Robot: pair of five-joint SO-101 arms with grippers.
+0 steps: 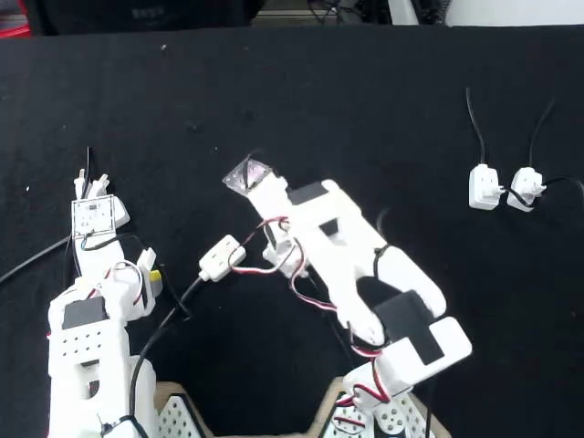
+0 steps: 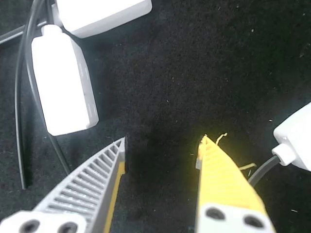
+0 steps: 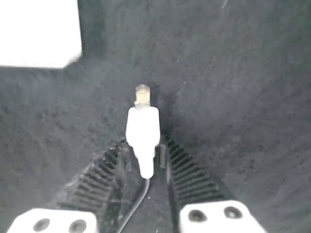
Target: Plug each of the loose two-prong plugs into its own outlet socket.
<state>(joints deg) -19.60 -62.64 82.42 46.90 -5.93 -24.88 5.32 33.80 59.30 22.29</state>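
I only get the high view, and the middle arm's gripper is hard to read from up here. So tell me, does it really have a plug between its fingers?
Observer: Yes. In the right wrist view the right gripper is shut on a white plug.
Operator: Which way is the plug facing?
Observer: Its prongs point straight out ahead of the fingertips, away from the wrist.
Operator: Is the left gripper carrying anything?
Observer: No. In the left wrist view the left gripper is open, with just the black table between its fingers.
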